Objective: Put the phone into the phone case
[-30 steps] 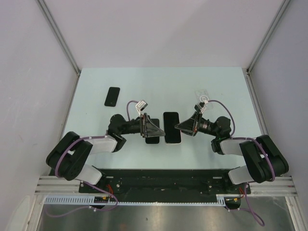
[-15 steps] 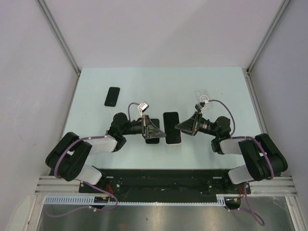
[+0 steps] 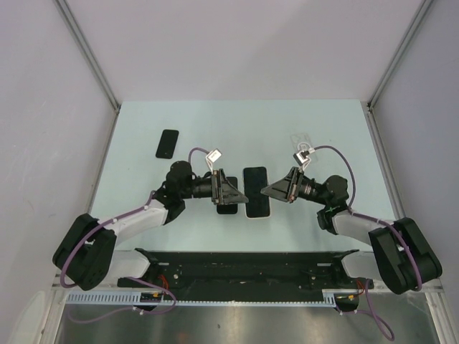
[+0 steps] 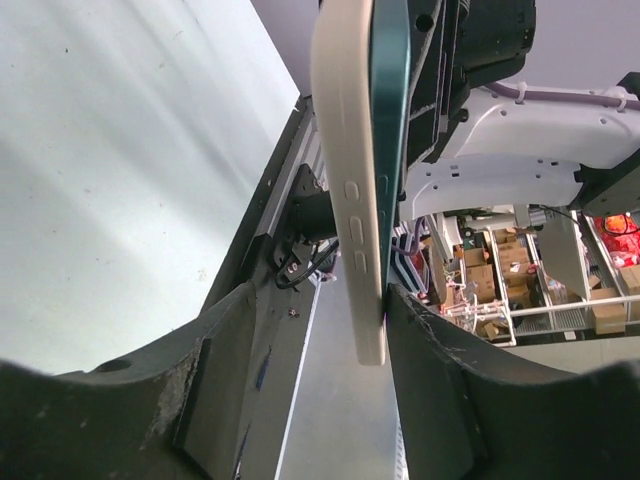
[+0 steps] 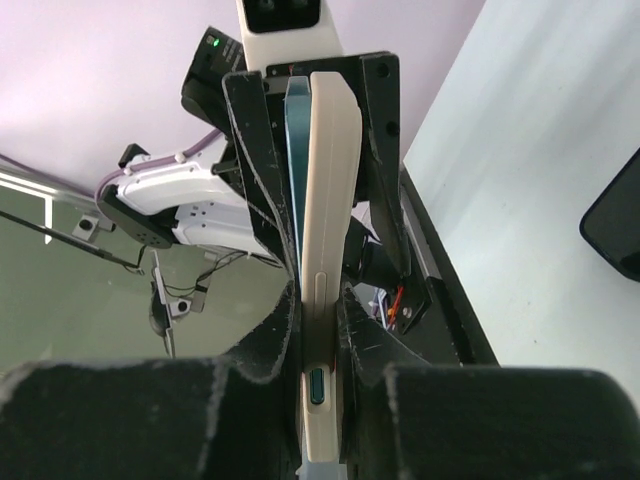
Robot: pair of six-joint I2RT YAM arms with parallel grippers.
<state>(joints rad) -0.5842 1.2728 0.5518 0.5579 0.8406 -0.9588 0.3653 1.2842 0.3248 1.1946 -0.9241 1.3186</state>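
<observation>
Right claw [image 5: 318,310] clamps phone [image 5: 295,170] and phone case [image 5: 330,200]; left claw [image 4: 320,300] gapes.

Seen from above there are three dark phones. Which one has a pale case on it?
The rightmost phone of the three: a cream case rims it. The far-left black phone and the dark phone just left of the rightmost one are bare.

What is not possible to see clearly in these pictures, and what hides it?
- Top view: the dark slab lies half under the left gripper; phone or case, I cannot tell.
- Wrist views: the phone in the cream case shows edge-on only, its top end cut by the frame in the left view; full seating unknown.
- Top view: the clear item is too small to identify.
</observation>
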